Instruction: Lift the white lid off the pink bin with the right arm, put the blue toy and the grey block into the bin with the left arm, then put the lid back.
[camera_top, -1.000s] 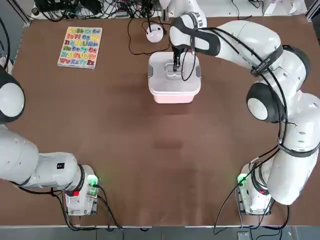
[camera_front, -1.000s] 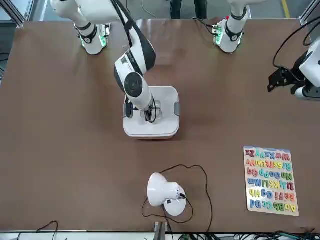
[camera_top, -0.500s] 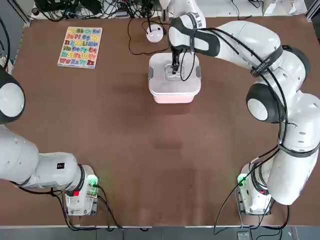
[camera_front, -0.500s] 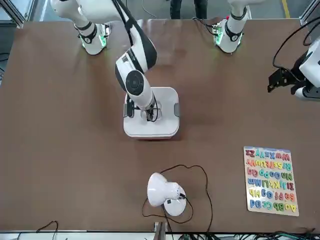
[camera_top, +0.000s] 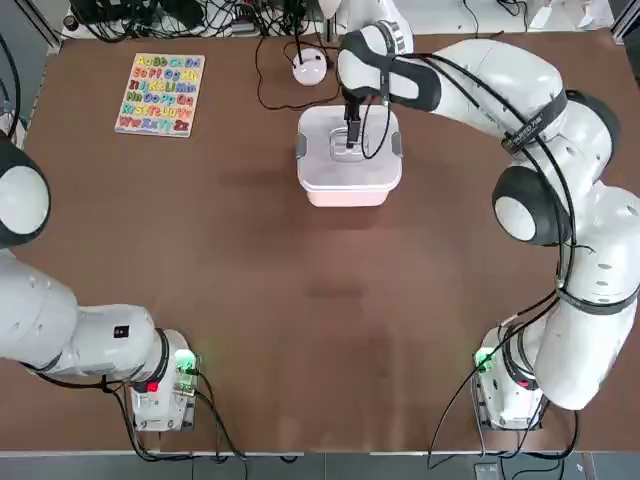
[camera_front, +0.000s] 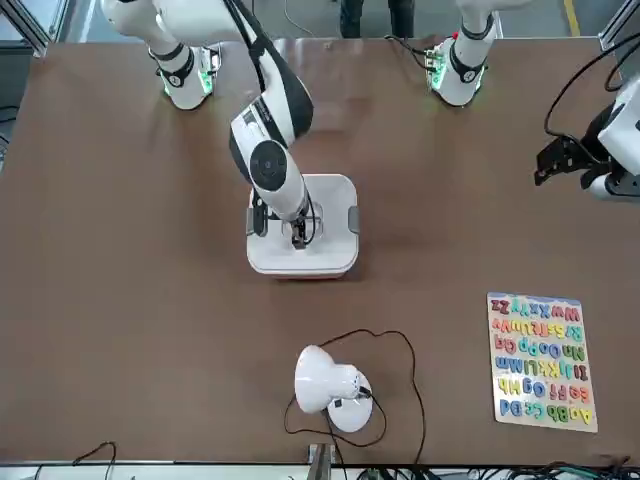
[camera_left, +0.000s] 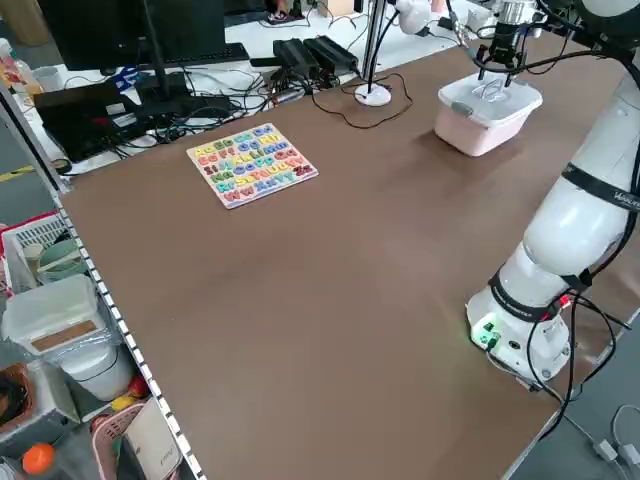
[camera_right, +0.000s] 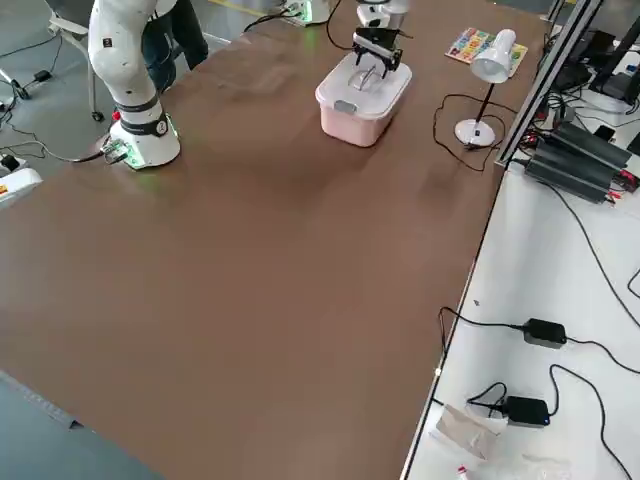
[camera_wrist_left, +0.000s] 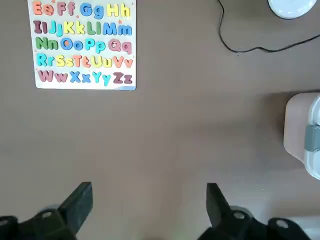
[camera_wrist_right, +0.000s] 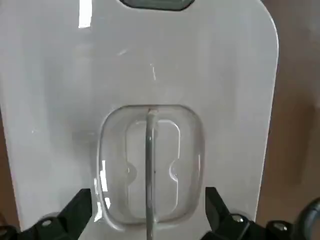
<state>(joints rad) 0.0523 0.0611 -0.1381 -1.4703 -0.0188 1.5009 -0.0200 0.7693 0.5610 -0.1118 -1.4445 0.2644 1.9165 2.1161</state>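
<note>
The white lid (camera_top: 350, 150) sits closed on the pink bin (camera_top: 348, 193) at the far middle of the table. My right gripper (camera_top: 351, 135) hangs just above the lid's recessed handle (camera_wrist_right: 150, 165), open, with a finger on each side and nothing held. In the right wrist view the lid (camera_wrist_right: 150, 65) fills the picture below the gripper (camera_wrist_right: 148, 210). My left gripper (camera_front: 565, 160) hovers open at the table's left edge, with nothing between its fingers (camera_wrist_left: 80, 205). The blue toy and the grey block are out of view.
An alphabet puzzle board (camera_top: 160, 95) lies at the far left. A small white round lamp (camera_top: 310, 68) with a black cable stands just behind the bin. Both arm bases stand at the near edge of the brown table (camera_top: 320, 330).
My right gripper went from shut on the lid's handle to open and rose slightly. The lid stays on the bin. The left arm has not moved.
</note>
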